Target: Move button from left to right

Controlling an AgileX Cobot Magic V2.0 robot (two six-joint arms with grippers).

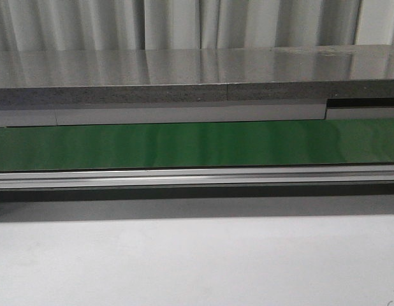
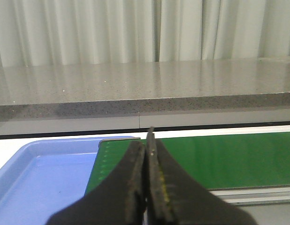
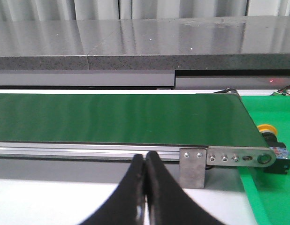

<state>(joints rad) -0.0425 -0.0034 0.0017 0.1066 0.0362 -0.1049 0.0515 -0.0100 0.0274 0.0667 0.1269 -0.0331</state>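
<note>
The button shows only in the right wrist view: a yellow round head on a black body with small coloured marks, lying on a green surface just past the belt's right end. My right gripper is shut and empty, in front of the belt's rail, well short of the button. My left gripper is shut and empty, near the left end of the green conveyor belt. Neither gripper shows in the front view.
The green belt runs across the front view with a metal rail along its near side. A blue tray lies at the belt's left end. A grey counter and curtains stand behind. White tabletop lies in front.
</note>
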